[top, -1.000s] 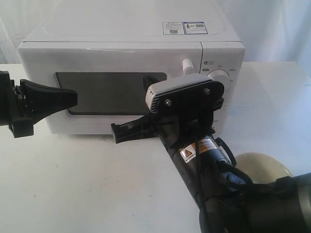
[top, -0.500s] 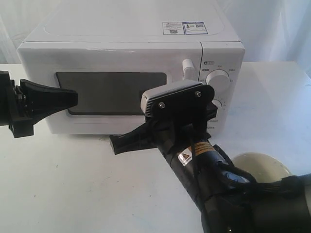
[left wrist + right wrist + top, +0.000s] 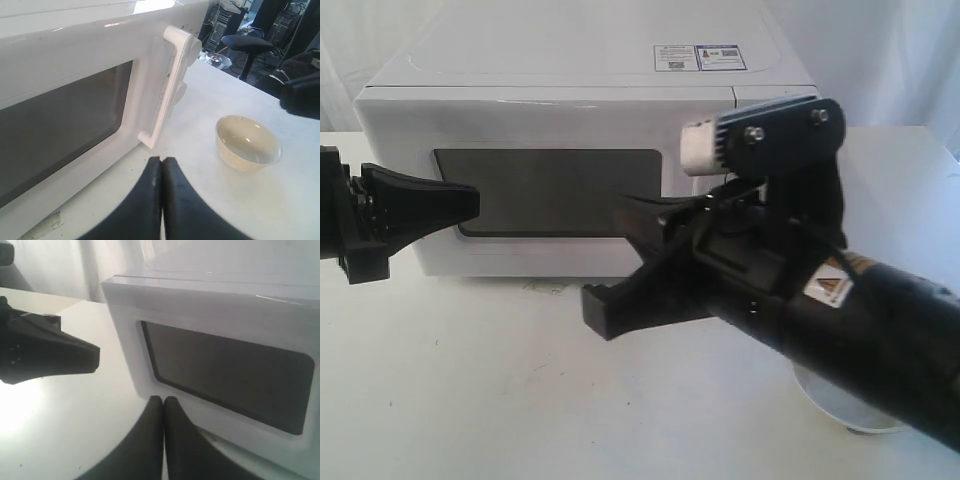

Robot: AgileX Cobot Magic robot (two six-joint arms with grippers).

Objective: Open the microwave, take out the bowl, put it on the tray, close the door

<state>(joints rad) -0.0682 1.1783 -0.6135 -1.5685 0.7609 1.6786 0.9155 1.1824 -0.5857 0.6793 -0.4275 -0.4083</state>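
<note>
Outside view: the microwave [image 3: 570, 100] is sitting on the bench [image 3: 470, 380] with its door [image 3: 545, 190] shut.

Left wrist view: the left claw [image 3: 161, 162] is pinching together on nothing. The bowl [image 3: 247, 142] is resting on the bench near the microwave. It is looking light, shiny and breakable, so gripping its rim seems best.

Right wrist view: the right claw [image 3: 163, 402] is pinching together too, holding nothing.

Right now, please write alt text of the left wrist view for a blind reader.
A white microwave with its door shut; the shut black tool points toward its bar handle. A small empty cream bowl stands on the white table beside it.
</note>
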